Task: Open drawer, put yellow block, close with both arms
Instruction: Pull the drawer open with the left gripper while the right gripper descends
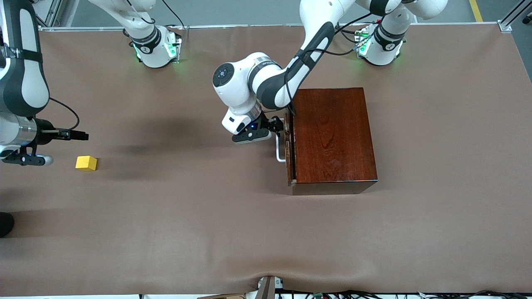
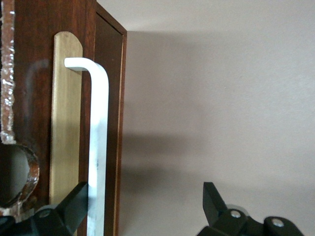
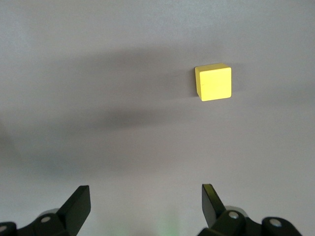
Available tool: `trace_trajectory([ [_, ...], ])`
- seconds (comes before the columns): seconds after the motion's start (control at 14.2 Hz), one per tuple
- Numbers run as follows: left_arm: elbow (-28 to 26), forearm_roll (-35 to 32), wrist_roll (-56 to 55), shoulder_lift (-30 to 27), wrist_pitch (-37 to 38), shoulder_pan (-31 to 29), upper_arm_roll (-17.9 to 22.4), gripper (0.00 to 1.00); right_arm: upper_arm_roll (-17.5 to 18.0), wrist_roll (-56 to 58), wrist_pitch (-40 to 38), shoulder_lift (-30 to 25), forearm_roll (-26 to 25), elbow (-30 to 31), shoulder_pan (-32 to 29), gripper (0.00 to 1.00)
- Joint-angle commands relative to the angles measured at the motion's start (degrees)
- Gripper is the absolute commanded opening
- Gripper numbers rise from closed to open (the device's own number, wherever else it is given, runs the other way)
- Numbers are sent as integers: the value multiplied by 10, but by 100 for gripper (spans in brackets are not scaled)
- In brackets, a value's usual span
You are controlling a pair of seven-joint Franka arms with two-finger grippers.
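The reddish-brown wooden box point(image 1: 332, 135) stands mid-table, toward the left arm's end. Its drawer point(image 1: 289, 145) looks slightly open, with the white bar handle point(image 1: 280, 151) on its front. My left gripper point(image 1: 277, 124) is open at the handle. In the left wrist view the handle point(image 2: 98, 137) stands between the fingers, close against one fingertip point(image 2: 78, 196), and the left gripper point(image 2: 145, 189) holds nothing. The yellow block point(image 1: 86, 163) lies on the table toward the right arm's end. My right gripper point(image 1: 83, 136) hangs open and empty over the table beside it. In the right wrist view the block point(image 3: 213, 82) lies ahead of the right gripper point(image 3: 145, 191).
A brown mat point(image 1: 208, 216) covers the table. The two arm bases point(image 1: 156, 47) point(image 1: 380, 45) stand along the table edge farthest from the front camera. Cables and a small mount point(image 1: 268, 286) sit at the edge nearest the camera.
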State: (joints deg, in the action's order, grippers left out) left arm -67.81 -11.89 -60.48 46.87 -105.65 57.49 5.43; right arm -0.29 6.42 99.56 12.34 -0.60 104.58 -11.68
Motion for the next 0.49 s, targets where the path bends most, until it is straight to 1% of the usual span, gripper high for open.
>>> trace_trajectory([
  [0.0, 16, 1, -30, 16, -25, 4, -11, 100, 9, 10, 4, 8, -4, -4, -9, 100],
  [0.14, 17, 1, -31, 16, -26, 4, -15, 100, 9, 10, 17, 10, -4, 2, -9, 100],
  [0.42, 17, 1, -53, 16, -49, 4, -23, 100, 9, 33, 84, 11, -4, 48, -28, 100],
])
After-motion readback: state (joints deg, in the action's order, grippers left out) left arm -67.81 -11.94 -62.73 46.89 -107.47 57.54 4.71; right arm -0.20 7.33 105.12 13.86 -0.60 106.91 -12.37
